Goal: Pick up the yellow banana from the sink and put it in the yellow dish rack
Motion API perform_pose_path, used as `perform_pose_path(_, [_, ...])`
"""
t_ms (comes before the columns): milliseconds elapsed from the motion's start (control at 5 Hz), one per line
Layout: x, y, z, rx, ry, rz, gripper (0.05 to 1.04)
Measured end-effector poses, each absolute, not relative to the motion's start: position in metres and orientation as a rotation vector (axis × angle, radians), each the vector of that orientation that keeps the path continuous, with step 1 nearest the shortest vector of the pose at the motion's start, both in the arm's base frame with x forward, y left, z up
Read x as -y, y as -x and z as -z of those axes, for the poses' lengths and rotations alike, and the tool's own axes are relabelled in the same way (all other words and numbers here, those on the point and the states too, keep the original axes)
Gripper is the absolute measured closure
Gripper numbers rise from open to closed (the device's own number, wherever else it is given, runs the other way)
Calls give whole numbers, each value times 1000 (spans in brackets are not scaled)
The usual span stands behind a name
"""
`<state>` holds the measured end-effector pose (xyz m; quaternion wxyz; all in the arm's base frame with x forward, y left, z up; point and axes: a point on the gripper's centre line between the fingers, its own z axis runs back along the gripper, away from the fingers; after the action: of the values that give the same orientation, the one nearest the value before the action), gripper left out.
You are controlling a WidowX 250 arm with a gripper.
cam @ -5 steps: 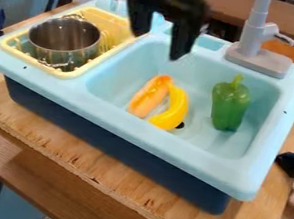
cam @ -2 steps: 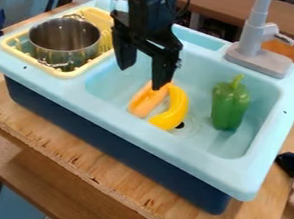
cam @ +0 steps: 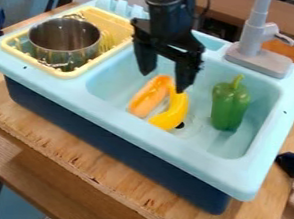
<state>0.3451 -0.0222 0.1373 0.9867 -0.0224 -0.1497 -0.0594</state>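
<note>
One pot (cam: 65,43) in rack (cam: 118,25) | hot dog (cam: 148,97), banana (cam: 174,111), pepper (cam: 230,107) in sink (cam: 172,148) | claw (cam: 163,82) wide

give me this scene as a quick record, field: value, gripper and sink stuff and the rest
gripper: black gripper, open, holding nothing, above the toy food
nearest food: hot dog and yellow banana, side by side
other food: green pepper, right side of basin
sink: light blue sink
left compartment: metal pot in yellow rack
faucet: gray faucet, behind basin

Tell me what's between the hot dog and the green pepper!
The yellow banana, right beside the hot dog. Then there's just sink floor until the green pepper. The camera view shows it.
</note>
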Motion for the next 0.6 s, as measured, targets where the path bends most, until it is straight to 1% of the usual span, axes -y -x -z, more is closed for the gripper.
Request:
perform_pose_path(400, [37, -352, -126, 284, 67, 94, 83])
perform_pose_path(600, [38, -353, -123, 281, 54, 88, 83])
